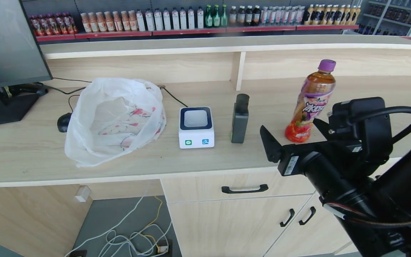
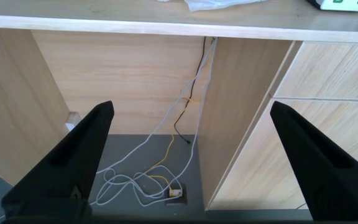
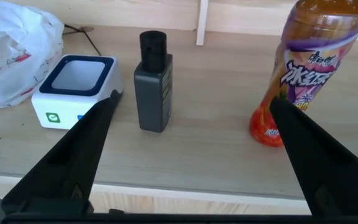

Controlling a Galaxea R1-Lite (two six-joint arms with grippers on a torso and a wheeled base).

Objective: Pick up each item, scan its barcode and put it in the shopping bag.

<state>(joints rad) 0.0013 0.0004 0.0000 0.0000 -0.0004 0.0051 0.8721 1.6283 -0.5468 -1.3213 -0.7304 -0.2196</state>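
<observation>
A white plastic shopping bag (image 1: 114,119) stands open on the wooden counter (image 1: 30,150), left of a white barcode scanner box (image 1: 196,126). A dark grey bottle (image 1: 240,118) stands just right of the scanner. Farther right is a tea bottle (image 1: 310,101) with a purple cap. My right gripper (image 1: 289,125) is open at the counter's front edge, level with the tea bottle's middle and a little short of it. The right wrist view shows this gripper (image 3: 192,102) with the grey bottle (image 3: 153,87) and tea bottle (image 3: 306,74) ahead. My left gripper (image 2: 191,106) is open and holds nothing, at counter height.
A monitor (image 1: 9,43) and a black mouse (image 1: 64,122) sit at the counter's left end. A raised wooden ledge (image 1: 227,46) runs behind the items. Under the counter are drawers (image 1: 244,189) and loose cables (image 2: 160,180) on the floor.
</observation>
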